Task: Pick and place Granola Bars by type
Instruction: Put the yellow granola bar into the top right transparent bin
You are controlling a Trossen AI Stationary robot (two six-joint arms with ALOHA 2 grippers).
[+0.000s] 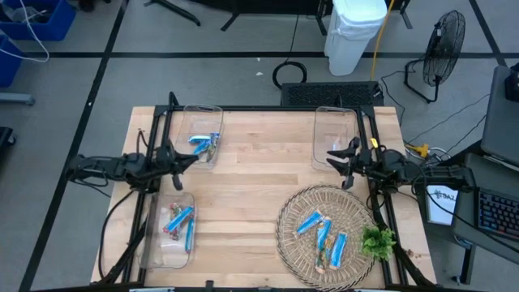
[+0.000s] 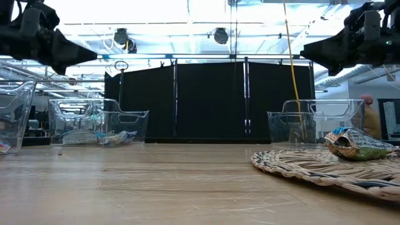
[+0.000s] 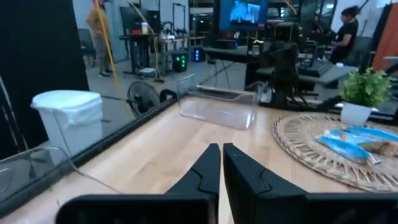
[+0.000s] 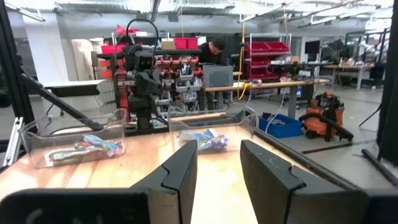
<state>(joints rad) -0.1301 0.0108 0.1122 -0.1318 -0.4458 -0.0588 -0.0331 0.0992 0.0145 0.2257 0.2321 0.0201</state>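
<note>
Three granola bars (image 1: 323, 234) lie on the round wicker mat (image 1: 293, 247) at the near right; at least two wear blue wrappers. They also show in the left wrist view as bars (image 3: 348, 140). More bars lie in the far-left clear bin (image 1: 203, 143) and in the near-left clear bin (image 1: 179, 221). My left gripper (image 1: 191, 160) hovers shut between those two bins, above the table's left side, its fingertips together (image 3: 221, 163). My right gripper (image 1: 332, 158) hovers open by the empty far-right bin (image 1: 336, 134), fingers apart (image 4: 217, 163).
A green leafy sprig (image 1: 378, 241) stands at the mat's near-right edge. Bare wood spans the table's middle (image 1: 251, 195). A dark frame rails in the far edge and both sides. People and workshop benches show in the room beyond.
</note>
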